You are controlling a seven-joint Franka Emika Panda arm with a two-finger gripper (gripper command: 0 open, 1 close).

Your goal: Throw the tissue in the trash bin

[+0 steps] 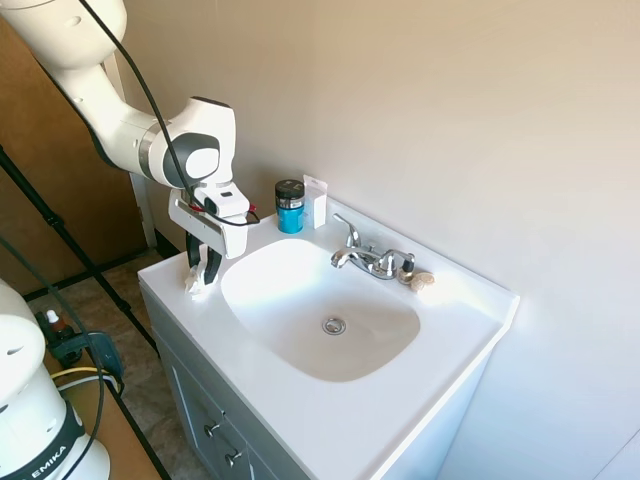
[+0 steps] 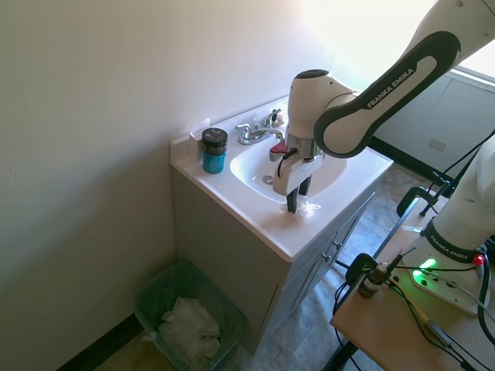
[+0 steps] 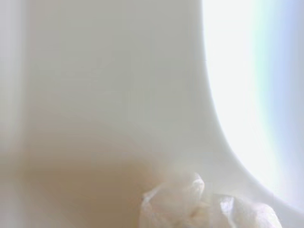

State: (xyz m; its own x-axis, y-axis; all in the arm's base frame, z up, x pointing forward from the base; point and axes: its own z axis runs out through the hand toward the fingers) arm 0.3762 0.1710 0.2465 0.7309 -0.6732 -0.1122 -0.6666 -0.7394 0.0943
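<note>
The tissue (image 1: 193,284) is a small crumpled white wad lying on the white counter's left front corner, beside the sink basin (image 1: 320,300). It also shows as a lumpy wad, the tissue (image 2: 308,209), and close up in the wrist view as the tissue (image 3: 204,209). My gripper (image 1: 201,270) points straight down with its dark fingertips at the counter, open, one on each side of the wad. From the other side the gripper (image 2: 297,202) stands just over it. The trash bin (image 2: 182,309) sits on the floor left of the vanity, green-lined, with white paper inside.
A blue jar (image 1: 290,206) with a black lid and an upright white card (image 1: 316,200) stand at the back of the counter. The chrome faucet (image 1: 365,258) is behind the basin, with a beige shell-like lump (image 1: 421,280) beside it. The wall runs close behind.
</note>
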